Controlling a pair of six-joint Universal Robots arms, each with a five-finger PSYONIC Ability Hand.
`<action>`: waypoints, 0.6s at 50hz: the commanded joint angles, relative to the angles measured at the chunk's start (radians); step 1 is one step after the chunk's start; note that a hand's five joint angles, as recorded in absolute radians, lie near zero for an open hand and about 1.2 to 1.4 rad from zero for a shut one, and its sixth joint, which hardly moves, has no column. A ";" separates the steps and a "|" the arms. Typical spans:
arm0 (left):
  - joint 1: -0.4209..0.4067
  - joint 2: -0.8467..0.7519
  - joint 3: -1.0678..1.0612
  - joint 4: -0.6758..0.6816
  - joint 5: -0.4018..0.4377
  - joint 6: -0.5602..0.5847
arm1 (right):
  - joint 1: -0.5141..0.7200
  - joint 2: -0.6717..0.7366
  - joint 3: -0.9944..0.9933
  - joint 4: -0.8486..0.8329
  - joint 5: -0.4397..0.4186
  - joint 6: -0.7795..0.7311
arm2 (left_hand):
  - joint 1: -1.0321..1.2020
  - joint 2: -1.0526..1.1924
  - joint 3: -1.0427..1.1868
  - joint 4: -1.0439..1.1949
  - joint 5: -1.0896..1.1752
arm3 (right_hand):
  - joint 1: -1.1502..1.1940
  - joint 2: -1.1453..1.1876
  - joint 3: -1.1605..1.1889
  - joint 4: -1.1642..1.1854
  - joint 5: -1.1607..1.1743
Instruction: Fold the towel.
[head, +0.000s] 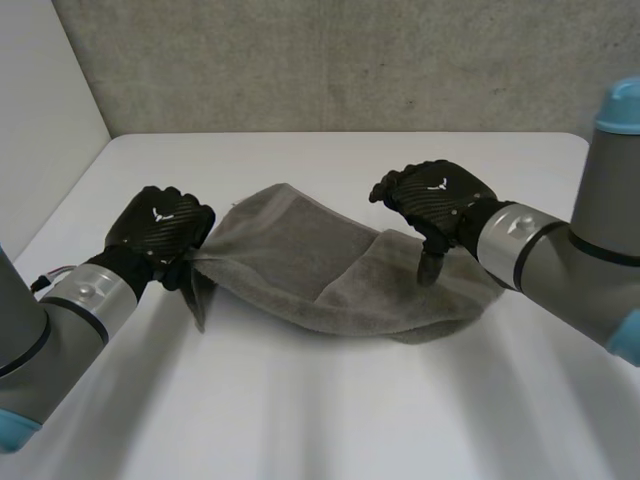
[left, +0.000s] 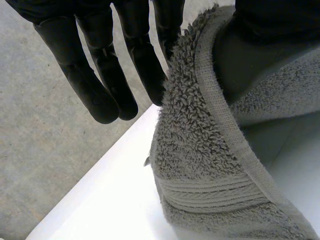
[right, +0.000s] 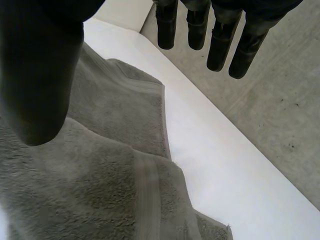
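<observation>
Progress looks partial: the grey towel (head: 300, 262) lies rumpled at the middle of the white table (head: 320, 420), one layer loosely doubled over. The left hand (head: 160, 225) pinches its raised left corner. The right hand (head: 435, 198) hangs spread above its right end, holding nothing. Squaring the fold is left.

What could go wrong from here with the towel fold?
1. The left hand pinches only the hem of the towel; a pull could slip it free.
2. The right hand is open over the other end, gripping nothing, so that side may drag and bunch, skewing the fold.
</observation>
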 joint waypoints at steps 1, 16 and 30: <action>0.007 0.061 -0.049 -0.002 0.002 0.005 | 0.002 0.214 -0.210 0.026 -0.040 -0.012 | -0.137 -0.175 -0.176 -0.180 -0.327 | -0.001 -0.015 -0.015 -0.028 -0.007; 0.002 0.145 -0.125 -0.002 0.005 0.003 | 0.029 0.577 -0.520 0.061 -0.086 -0.011 | -0.137 -0.175 -0.176 -0.180 -0.327 | 0.177 0.163 0.164 0.151 0.172; 0.009 0.144 -0.115 0.005 0.005 0.003 | 0.025 0.552 -0.483 0.089 -0.041 -0.038 | -0.139 -0.178 -0.179 -0.183 -0.330 | 1.163 1.149 1.149 1.136 1.157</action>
